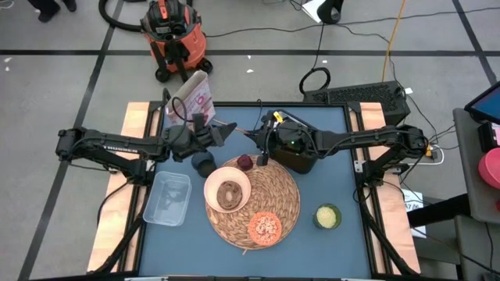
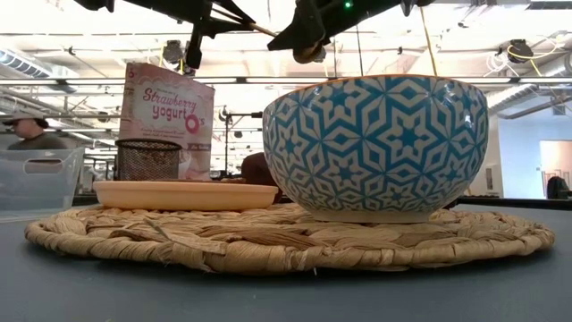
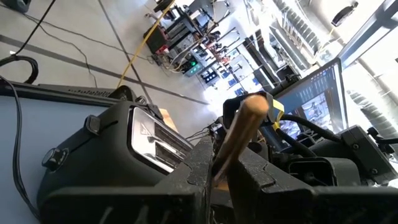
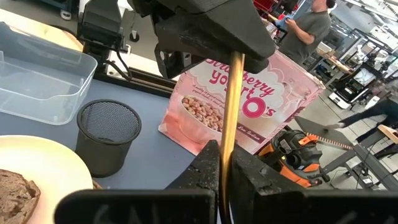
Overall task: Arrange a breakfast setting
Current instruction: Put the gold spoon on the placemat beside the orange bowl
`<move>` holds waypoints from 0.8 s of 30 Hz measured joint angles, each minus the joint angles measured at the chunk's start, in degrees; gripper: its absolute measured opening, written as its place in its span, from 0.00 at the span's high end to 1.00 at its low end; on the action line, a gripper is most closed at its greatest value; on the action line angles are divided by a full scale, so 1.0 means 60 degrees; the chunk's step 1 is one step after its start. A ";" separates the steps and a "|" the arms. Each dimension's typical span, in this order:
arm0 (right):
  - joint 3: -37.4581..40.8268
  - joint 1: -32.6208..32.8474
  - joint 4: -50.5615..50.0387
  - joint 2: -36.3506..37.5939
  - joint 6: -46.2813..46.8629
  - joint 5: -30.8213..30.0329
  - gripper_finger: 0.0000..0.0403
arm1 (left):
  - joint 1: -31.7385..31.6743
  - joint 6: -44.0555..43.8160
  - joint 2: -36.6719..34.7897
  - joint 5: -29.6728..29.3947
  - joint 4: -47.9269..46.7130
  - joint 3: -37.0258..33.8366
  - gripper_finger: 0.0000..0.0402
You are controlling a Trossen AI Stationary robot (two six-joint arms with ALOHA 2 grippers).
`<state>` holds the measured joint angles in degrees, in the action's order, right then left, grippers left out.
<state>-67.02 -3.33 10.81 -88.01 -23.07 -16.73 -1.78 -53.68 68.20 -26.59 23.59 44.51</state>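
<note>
A blue-and-white patterned bowl (image 2: 386, 148) and a shallow cream dish (image 2: 185, 195) sit on the woven placemat (image 2: 286, 240).

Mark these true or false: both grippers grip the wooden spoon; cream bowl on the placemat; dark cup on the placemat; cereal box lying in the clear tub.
1. The left gripper and right gripper are both shut on the wooden spoon. True.
2. The cream bowl sits on the placemat. True.
3. The dark cup is on the placemat. False: it stands on the table, just off the mat's edge.
4. The cereal box lies in the clear tub. False: it stands upright at the table's far edge.
</note>
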 joint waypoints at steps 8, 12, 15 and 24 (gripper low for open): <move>-0.0007 0.0003 0.0032 -0.0003 -0.0076 0.0120 0.99 | 0.0000 0.0997 0.0010 0.0443 0.0020 0.0000 0.84; -0.0007 0.0022 0.0032 -0.0004 -0.0141 0.0156 0.99 | 0.0001 0.1632 0.0015 0.0981 -0.0035 0.0000 0.74; -0.0007 0.0016 -0.0053 -0.0004 -0.0309 0.0134 0.99 | -0.0011 0.2142 -0.0009 0.1396 -0.0361 0.0004 0.67; -0.0018 0.0018 -0.0940 0.0004 -0.0365 0.0117 0.99 | -0.0051 0.3845 -0.1074 0.1712 -0.1981 0.0004 0.64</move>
<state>-67.13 -3.22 5.17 -87.99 -25.26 -16.03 -2.09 -30.61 61.76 -16.32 11.70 44.53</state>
